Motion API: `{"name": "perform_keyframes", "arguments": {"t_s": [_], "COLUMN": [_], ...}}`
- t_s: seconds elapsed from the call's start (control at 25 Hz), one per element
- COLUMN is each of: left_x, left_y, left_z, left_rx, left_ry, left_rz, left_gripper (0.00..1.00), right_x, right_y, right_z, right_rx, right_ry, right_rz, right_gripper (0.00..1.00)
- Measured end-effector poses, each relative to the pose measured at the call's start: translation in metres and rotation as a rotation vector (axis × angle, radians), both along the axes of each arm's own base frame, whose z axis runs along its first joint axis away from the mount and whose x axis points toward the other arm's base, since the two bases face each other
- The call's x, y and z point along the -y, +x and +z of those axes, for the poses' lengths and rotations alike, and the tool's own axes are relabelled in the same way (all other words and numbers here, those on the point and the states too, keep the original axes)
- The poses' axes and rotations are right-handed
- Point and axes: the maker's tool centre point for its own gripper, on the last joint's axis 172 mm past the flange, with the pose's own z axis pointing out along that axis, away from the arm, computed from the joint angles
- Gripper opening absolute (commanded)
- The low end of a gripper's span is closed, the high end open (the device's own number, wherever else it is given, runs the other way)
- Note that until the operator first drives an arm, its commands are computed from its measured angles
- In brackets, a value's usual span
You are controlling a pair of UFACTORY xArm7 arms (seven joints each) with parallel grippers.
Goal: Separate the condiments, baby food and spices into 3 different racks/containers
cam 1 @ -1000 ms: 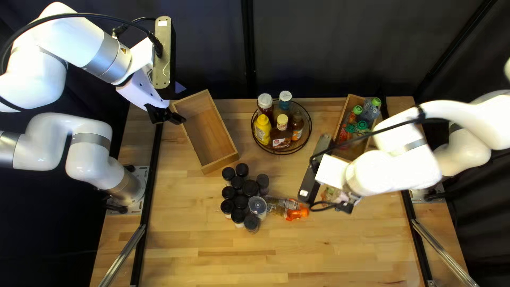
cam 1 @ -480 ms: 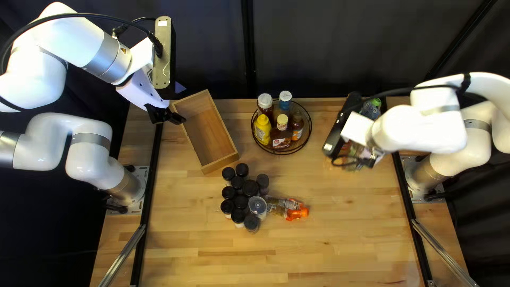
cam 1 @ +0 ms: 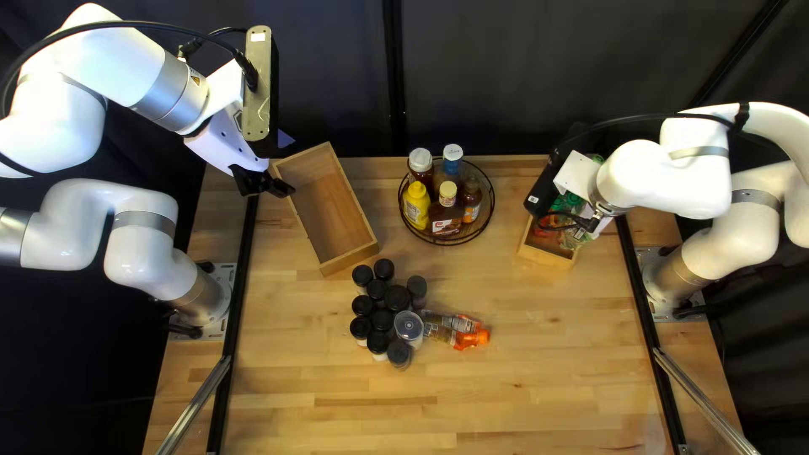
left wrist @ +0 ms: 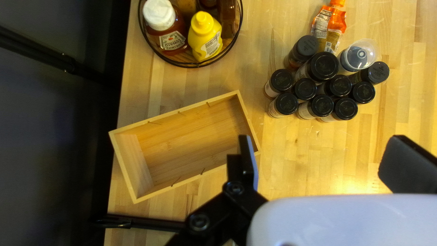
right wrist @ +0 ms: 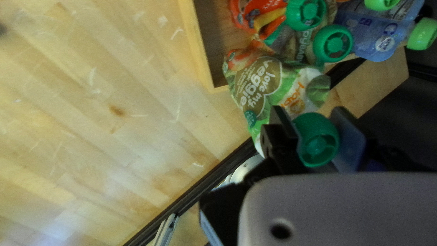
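Observation:
In the top left view my left gripper point(cam 1: 263, 182) is over the far-left corner of an empty wooden box point(cam 1: 324, 206). The left wrist view shows my left gripper point(left wrist: 322, 148) open beside that box point(left wrist: 191, 141). At the right of the top left view, my right gripper point(cam 1: 600, 222) is at the other wooden box point(cam 1: 548, 256). In the right wrist view my right gripper point(right wrist: 317, 136) is shut on the green cap of a baby food pouch point(right wrist: 259, 86), which hangs by the box's corner. More pouches point(right wrist: 305, 13) lie inside. Condiment bottles point(cam 1: 416, 202) stand in a round wire-rimmed basket point(cam 1: 447, 243).
Several black-capped spice jars point(cam 1: 382, 320) stand grouped near the table's middle. An orange-capped pouch point(cam 1: 455, 330) lies against them. A clear bottle with a light green cap point(right wrist: 421, 34) is in the right-hand box. Black rails point(cam 1: 240, 291) run along the table's sides.
My right arm has moved from above the table's right part up and rightward to the box, uncovering the box's near end. My left arm, the jars and the basket have stayed put.

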Motion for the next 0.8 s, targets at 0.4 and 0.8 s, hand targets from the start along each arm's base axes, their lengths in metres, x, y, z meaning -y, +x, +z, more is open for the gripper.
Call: {"name": "perform_keyframes", "arguments": {"t_s": [0.4, 0.8], "left_x": [0.000, 0.000], "left_y": [0.000, 0.000], "left_z": [0.000, 0.000], "left_rx": [0.000, 0.000], "left_ry": [0.000, 0.000], "left_rz": [0.000, 0.000], "left_gripper": [1.00, 1.00], "right_x": [0.000, -0.045], "right_y": [0.009, 0.031], "right_z": [-0.026, 0.020], "right_rx": [0.007, 0.077], "right_ry": [0.029, 0.034], "right_rz": [0.004, 0.068], "right_gripper": [1.00, 1.00]}}
